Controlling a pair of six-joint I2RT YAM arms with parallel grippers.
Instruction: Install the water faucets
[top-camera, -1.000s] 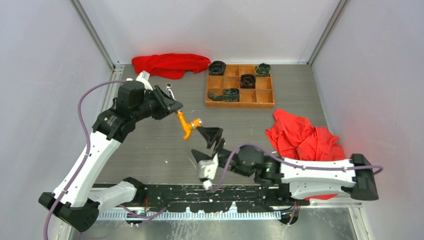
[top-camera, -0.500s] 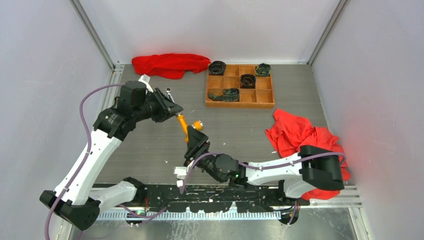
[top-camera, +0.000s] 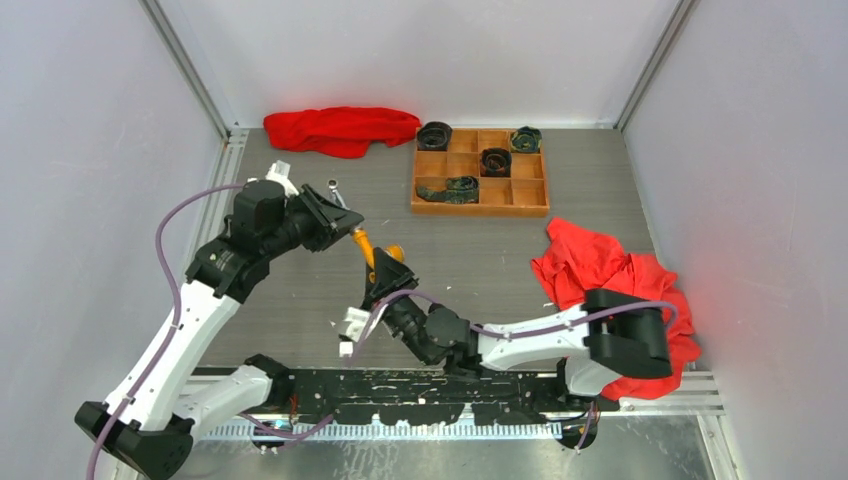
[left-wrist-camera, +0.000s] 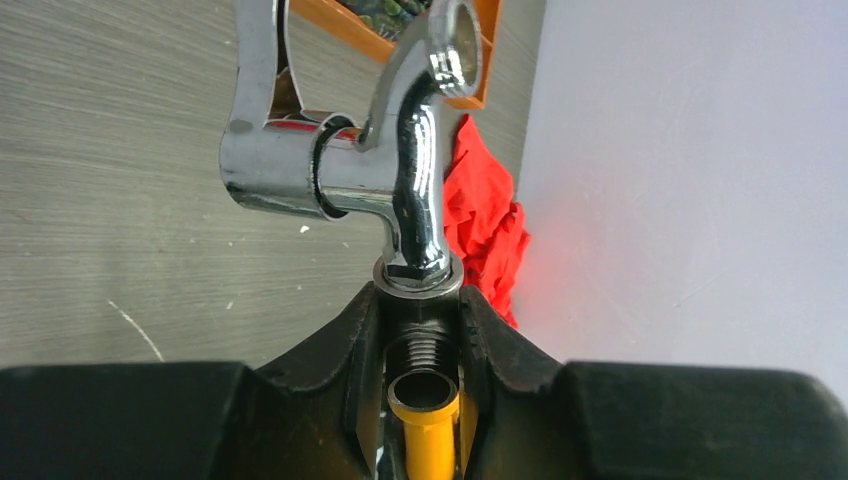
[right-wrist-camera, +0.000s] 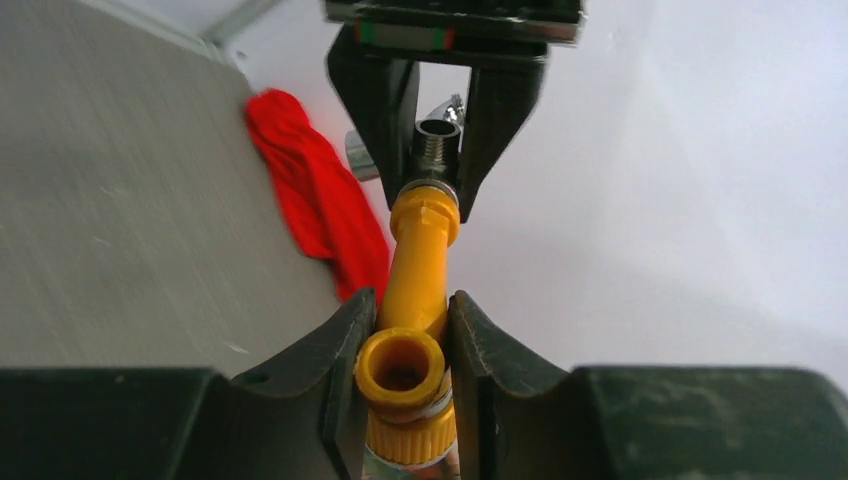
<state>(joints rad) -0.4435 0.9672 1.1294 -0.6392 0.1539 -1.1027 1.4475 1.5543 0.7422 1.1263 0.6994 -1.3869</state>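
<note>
Nearest, the right pincer (right-wrist-camera: 408, 315) clamps the orange-yellow faucet (right-wrist-camera: 420, 250) above the counter (top-camera: 300, 290); its far end meets the threaded stem of the silver faucet (left-wrist-camera: 400, 180), gripped by the left pincer (left-wrist-camera: 418, 320); beyond sits a wooden tray (top-camera: 480, 209).

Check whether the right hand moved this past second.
Yes. The right hand moved slightly left, onto the orange-yellow metal faucet.
</note>
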